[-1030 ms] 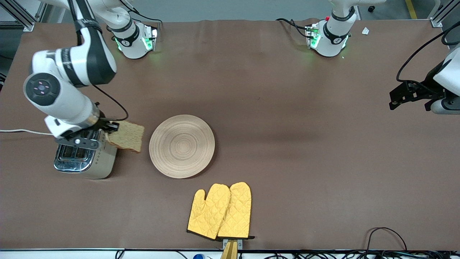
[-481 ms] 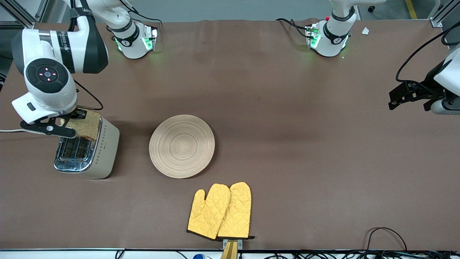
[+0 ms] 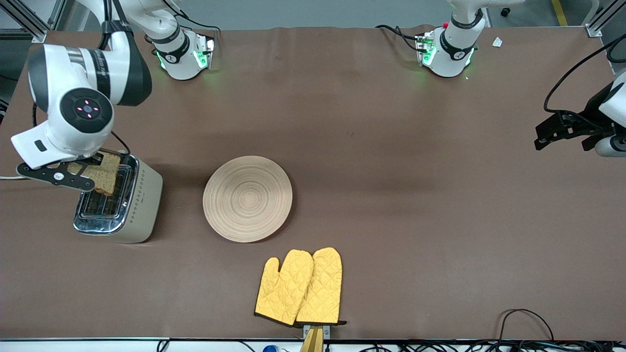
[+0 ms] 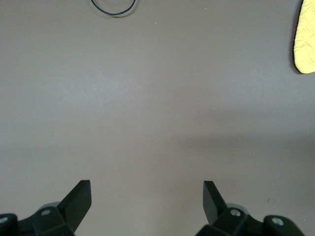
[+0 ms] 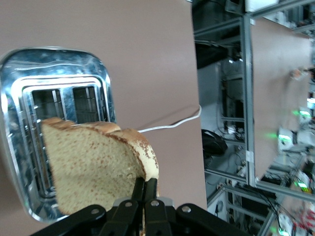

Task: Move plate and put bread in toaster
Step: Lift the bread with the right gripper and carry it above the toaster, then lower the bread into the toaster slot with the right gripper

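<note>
Now, right gripper [image 5: 144, 189]: over the toaster, fingers [image 5: 138, 189] pinched tight on one edge of the bread
Bread [image 3: 105, 171]: held up in the air above the chrome top of the toaster, over its slots, tilted rather than flat
Toaster [image 3: 142, 195]: stands on the table at the right arm's end, its white cord [image 3: 12, 178] trailing off toward the table edge
Plate [image 3: 247, 198]: lies flat on the table beside the toaster, toward the left arm's end, apart from it
Oven mitts [image 3: 299, 286]: yellow pair, nearer the front camera than the plate
Left gripper [image 4: 146, 199]: waits over bare table at the left arm's end, fingers [image 4: 78, 199] spread wide, holding nothing
</note>
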`<state>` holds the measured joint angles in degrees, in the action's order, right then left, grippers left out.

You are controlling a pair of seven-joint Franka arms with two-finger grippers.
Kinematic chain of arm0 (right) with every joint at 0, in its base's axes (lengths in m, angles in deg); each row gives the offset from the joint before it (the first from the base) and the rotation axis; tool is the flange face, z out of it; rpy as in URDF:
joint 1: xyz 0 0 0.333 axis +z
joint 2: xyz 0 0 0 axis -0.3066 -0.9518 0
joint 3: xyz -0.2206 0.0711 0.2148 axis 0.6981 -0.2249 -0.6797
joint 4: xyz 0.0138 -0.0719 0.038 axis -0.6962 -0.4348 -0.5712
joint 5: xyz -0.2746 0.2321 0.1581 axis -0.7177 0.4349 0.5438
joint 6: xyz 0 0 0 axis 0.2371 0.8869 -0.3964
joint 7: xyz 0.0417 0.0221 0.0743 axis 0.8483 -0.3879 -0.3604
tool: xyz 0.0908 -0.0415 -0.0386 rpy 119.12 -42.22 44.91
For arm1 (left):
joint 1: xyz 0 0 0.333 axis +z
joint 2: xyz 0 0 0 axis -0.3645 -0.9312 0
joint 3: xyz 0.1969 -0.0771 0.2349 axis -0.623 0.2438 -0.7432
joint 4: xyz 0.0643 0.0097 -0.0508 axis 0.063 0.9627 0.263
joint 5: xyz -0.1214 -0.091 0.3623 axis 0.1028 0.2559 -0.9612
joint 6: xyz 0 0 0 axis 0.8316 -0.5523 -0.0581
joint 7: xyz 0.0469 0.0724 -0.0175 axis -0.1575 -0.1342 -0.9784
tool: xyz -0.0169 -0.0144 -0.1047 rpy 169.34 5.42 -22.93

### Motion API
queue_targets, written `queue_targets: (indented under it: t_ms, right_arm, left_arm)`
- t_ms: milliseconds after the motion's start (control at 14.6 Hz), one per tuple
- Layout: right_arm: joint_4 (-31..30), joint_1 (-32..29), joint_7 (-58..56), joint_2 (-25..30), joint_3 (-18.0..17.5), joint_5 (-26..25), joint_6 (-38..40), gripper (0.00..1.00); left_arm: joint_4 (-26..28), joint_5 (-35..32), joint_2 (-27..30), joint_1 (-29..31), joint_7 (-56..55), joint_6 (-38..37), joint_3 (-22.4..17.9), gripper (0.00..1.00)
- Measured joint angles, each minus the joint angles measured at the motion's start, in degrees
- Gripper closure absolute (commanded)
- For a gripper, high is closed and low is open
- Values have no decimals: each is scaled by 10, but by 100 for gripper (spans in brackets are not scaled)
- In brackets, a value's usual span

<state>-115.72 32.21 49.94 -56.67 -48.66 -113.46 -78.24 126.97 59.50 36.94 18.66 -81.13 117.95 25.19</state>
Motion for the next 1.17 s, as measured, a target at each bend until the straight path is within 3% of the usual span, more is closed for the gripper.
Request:
queue_targets:
  t_ms: [412, 1167]
  right_arm:
    - [32, 13, 89, -84, 0, -47, 31, 100]
    - [43, 39, 49, -96, -4, -48, 58, 100]
  left_arm:
    - [1, 1, 0, 0, 0, 0, 0, 0]
    - [2, 3, 0, 0, 0, 2, 0, 0]
